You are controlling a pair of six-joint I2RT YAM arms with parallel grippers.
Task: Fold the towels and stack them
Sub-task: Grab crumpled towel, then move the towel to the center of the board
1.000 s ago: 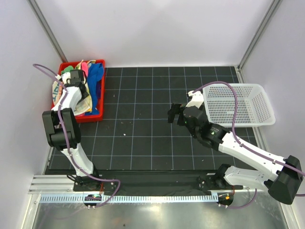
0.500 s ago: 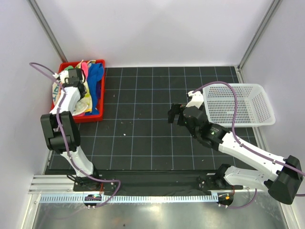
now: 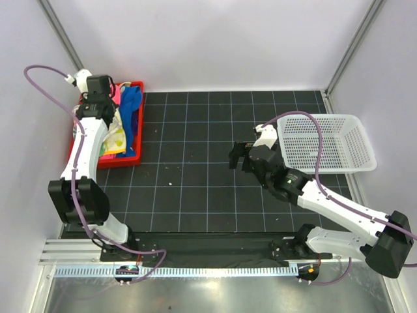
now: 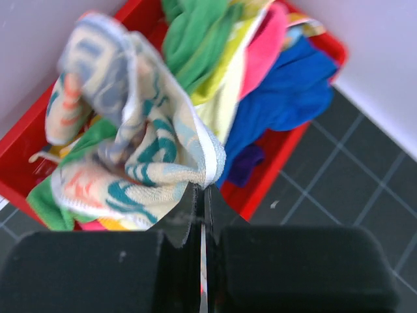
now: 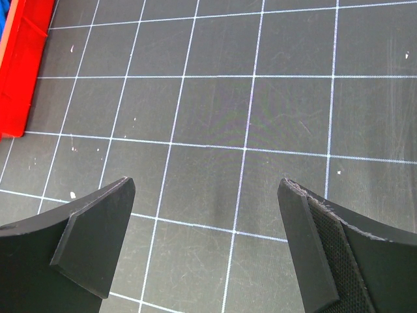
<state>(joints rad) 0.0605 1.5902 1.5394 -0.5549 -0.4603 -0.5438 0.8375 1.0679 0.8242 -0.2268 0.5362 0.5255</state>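
Moved: left arm has pulled up and back toward the table's far-left corner. A second ago it was dipped low into the red bin, now its wrist sits high over the bin's far end.
Also changed: the printed towel has come up with it. It was lying in the pile before, now it hangs bunched under the wrist.
Left gripper: clenched tight on a corner edge of the printed towel, jaws pressed together with just the hem between them.
Printed towel look: whitish terry with teal, orange and grey-blue lettering, crumpled into a loose wad with a white hem showing. It's a bit blurry in the wrist view.
Where it is: dangling over the bin. Can't tell whether its lower end touches the pile.
Rest of the pile: green towel, yellow towel, pink towel and blue towel, all jumbled in the bin and unfolded, blue on the side nearest the middle of the table.
Right gripper: spread wide, nothing in it, hovering over bare black grid near the table's middle.
Right arm: same spot as before, no change.
White basket: at the right edge of the table.
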